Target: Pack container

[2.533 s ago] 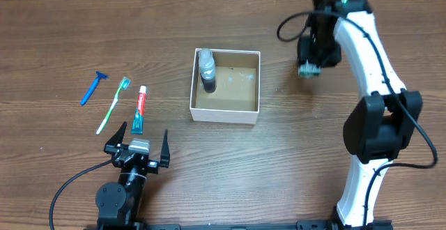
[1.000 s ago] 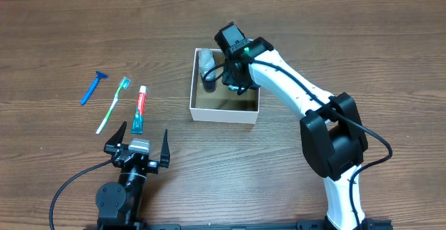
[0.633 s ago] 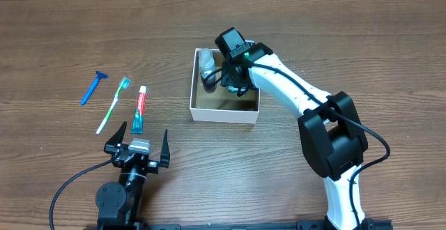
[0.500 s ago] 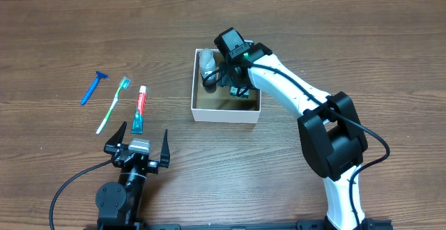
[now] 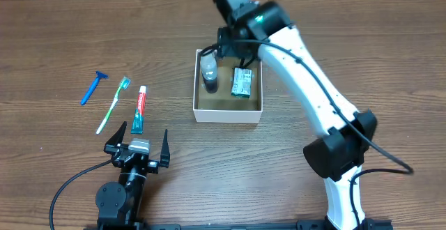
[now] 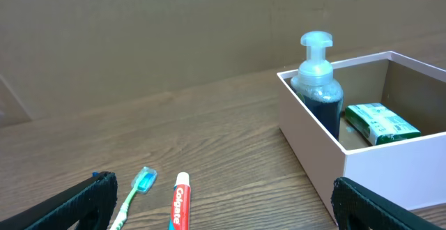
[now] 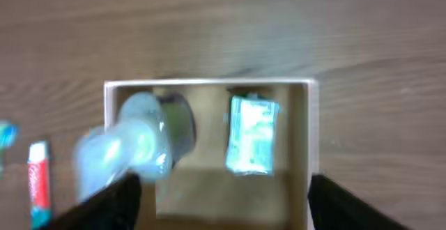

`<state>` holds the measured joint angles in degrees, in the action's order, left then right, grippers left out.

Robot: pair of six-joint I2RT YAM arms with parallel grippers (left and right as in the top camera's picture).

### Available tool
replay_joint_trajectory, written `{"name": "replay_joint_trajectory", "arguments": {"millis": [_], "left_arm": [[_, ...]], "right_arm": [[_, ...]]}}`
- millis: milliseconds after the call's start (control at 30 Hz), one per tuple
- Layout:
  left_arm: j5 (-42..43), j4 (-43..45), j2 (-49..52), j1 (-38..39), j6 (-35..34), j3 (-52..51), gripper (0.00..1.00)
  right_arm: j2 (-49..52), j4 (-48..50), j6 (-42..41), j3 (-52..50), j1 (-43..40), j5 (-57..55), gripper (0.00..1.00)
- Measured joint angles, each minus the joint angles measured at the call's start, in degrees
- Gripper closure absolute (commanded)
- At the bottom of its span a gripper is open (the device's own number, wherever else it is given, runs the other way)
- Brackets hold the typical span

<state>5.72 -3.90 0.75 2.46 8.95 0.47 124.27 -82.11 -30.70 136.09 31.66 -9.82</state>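
The container (image 5: 228, 116), a shallow white-walled box with a brown floor, sits mid-table. A clear pump bottle (image 5: 208, 70) stands in its left part. A small green-and-white carton (image 5: 242, 82) lies flat in its right part. My right gripper (image 5: 237, 49) hovers open and empty high above the container's far side. In the right wrist view the gripper (image 7: 223, 212) looks down on the container (image 7: 307, 153), bottle (image 7: 132, 146) and carton (image 7: 252, 134). My left gripper (image 5: 142, 132) rests open and empty near the front edge, below the toothpaste (image 5: 139, 109).
A green toothbrush (image 5: 113, 104) and a blue razor (image 5: 92, 87) lie left of the toothpaste. The left wrist view shows the toothpaste (image 6: 180, 202), toothbrush (image 6: 136, 192), container wall (image 6: 390, 164), bottle (image 6: 317, 83) and carton (image 6: 380, 122). A cardboard wall stands behind.
My right gripper carried the carton from the far right into the container, let go of it, and rose. The carton now lies on the container floor. The left arm has not moved.
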Motion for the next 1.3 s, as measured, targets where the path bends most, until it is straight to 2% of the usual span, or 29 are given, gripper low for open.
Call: {"name": "replay_joint_trajectory", "arguments": {"millis": [33, 100, 167, 433, 633, 733, 833, 1000, 1067, 1200, 1300], "left_arm": [[0.00, 0.00, 0.00, 0.00, 0.00, 0.00, 0.00], [0.00, 0.04, 0.00, 0.00, 0.00, 0.00, 0.00], [0.00, 0.04, 0.00, 0.00, 0.00, 0.00, 0.00], [0.00, 0.04, 0.00, 0.00, 1.29, 0.00, 0.00], [-1.07, 0.00, 0.00, 0.00, 3.72, 0.00, 0.00], [-4.42, 0.04, 0.00, 0.00, 4.44, 0.00, 0.00], [-3.98, 0.02, 0.00, 0.00, 4.24, 0.00, 0.00], [-1.38, -2.60, 0.07, 0.00, -3.23, 1.25, 0.00], [-1.03, -7.19, 2.25, 0.00, -5.55, 5.90, 0.00], [-0.46, -16.06, 16.96, 0.00, -7.39, 24.44, 0.00], [1.49, -29.73, 31.47, -0.02, -5.01, 40.09, 0.00]], "right_arm": [[-0.76, -5.14, -0.13, 5.90, -0.70, -0.79, 0.00], [-1.68, -12.68, 0.52, 13.27, -3.21, -2.60, 0.00], [-3.32, -14.62, 1.92, 16.22, -8.33, -3.08, 0.00], [-4.72, -14.95, 3.34, 16.92, -33.79, -1.01, 0.00], [-4.72, -14.99, 3.76, 16.92, -48.50, -0.70, 0.00], [-4.72, -14.99, 4.48, 16.92, -52.37, -0.68, 0.00], [-4.72, -14.99, 4.90, 16.92, -53.57, -0.66, 0.00], [-4.72, -14.97, 5.27, 16.92, -53.64, -0.66, 0.00], [-4.72, -15.02, 5.29, 16.92, -53.64, -0.55, 0.00], [-4.72, -15.02, 5.31, 16.92, -53.64, -0.50, 0.00], [-4.72, -15.06, 5.35, 16.92, -53.64, -0.39, 0.00]]}}
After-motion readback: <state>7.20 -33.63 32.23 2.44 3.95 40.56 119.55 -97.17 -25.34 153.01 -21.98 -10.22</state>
